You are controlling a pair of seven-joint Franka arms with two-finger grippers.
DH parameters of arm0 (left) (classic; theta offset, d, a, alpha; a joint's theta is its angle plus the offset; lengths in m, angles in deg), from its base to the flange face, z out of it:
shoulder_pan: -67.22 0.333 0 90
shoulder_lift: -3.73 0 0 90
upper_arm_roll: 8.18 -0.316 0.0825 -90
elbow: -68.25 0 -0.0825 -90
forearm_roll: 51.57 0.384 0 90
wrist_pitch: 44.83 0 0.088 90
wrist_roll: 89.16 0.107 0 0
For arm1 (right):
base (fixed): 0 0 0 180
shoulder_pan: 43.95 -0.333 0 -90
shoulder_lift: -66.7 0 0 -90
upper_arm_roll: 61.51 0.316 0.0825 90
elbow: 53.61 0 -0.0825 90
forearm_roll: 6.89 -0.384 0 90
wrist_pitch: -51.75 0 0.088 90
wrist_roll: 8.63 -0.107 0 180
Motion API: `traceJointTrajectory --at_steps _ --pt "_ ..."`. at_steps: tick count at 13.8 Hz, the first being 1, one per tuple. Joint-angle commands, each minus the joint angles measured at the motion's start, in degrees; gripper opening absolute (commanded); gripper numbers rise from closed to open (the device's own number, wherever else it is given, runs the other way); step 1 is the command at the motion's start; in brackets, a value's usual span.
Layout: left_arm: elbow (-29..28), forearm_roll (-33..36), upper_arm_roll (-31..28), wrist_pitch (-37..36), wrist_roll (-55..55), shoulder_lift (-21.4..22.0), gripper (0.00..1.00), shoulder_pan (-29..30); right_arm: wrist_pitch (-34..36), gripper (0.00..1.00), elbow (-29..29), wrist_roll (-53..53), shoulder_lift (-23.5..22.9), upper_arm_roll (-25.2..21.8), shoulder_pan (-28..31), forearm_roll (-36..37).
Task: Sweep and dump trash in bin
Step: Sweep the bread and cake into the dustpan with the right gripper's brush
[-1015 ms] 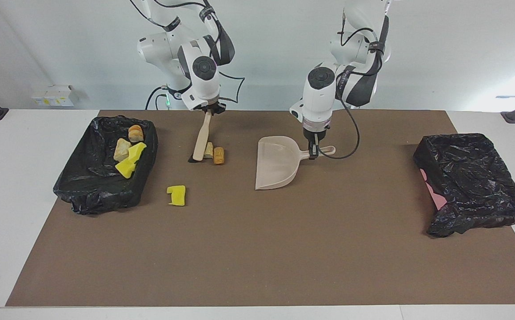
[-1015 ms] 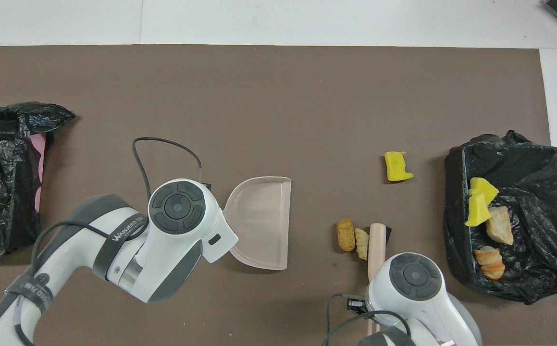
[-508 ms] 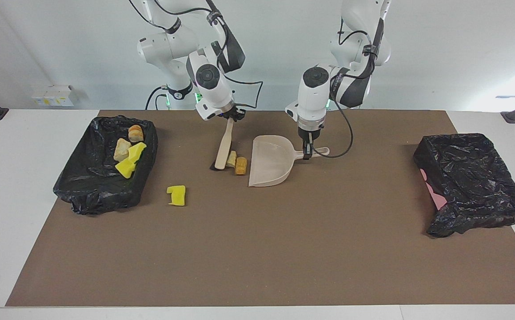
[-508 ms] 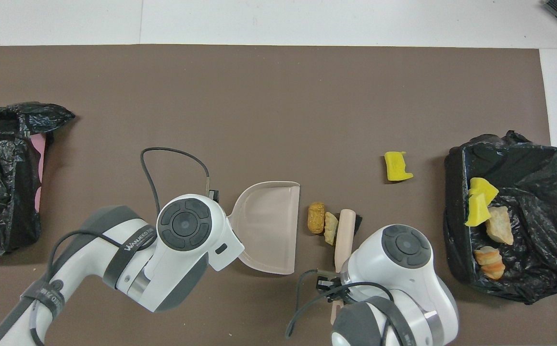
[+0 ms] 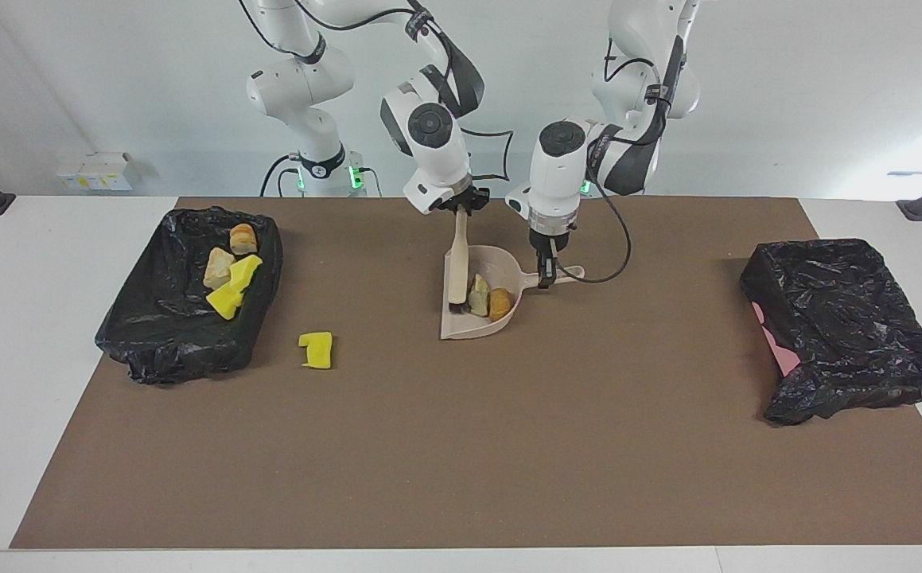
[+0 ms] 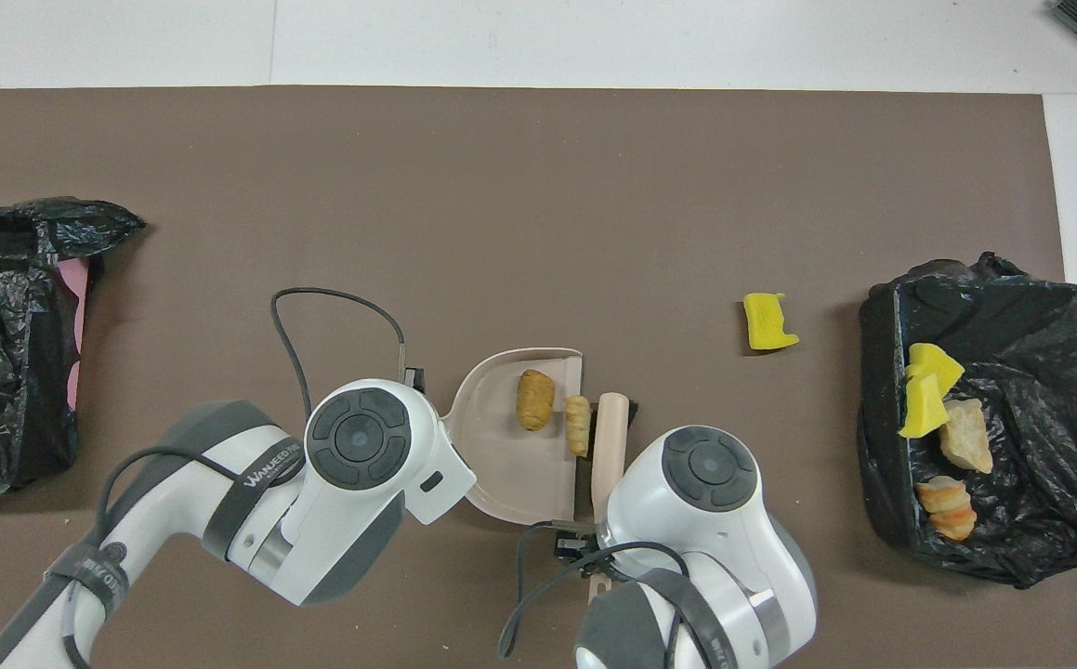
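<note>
While the brown tabletop (image 5: 461, 446) carries two black bag-lined bins, the bin (image 5: 190, 294) at the right arm's end already holds four scraps and the other bin (image 5: 846, 326) shows none. Since a second ago the beige plastic dustpan (image 5: 500, 270), held at its handle by the closed left end effector (image 5: 546, 274), slid toward the brush. The right end effector (image 5: 461, 208), closed on the beige brush (image 5: 458, 267), has pushed two tan bread lumps (image 5: 488, 301) into the pan, so dumping comes next. One yellow sponge chunk (image 5: 317, 350) lies unswept on the tabletop beside the fuller bin.
</note>
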Motion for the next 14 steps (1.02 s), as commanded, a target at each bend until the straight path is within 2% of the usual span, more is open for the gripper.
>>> traceJointTrajectory --at_steps 1,5,7,12,14 --pt "-0.69 0.36 -0.77 2.78 -1.77 -0.76 0.0 -0.37 5.2 0.0 3.11 0.43 -0.04 -0.16 1.14 0.5" --pt "-0.51 0.18 -0.85 2.78 -1.77 -1.02 0.0 0.24 12.94 0.0 9.62 0.78 -1.44 -0.08 3.77 9.8" --pt "-0.42 0.18 -0.77 2.78 -1.51 -1.2 0.0 2.08 13.13 0.0 9.98 3.05 -2.4 -0.16 6.75 14.38" --pt "0.28 -1.93 -0.77 2.69 -5.02 -1.82 0.0 2.09 13.3 0.0 9.89 6.57 -4.34 -0.17 15.98 26.85" --pt "2.2 -1.93 -0.85 1.29 -6.07 -2.6 0.0 1.74 14.97 0.0 10.07 9.64 -4.61 -0.25 18.45 32.73"
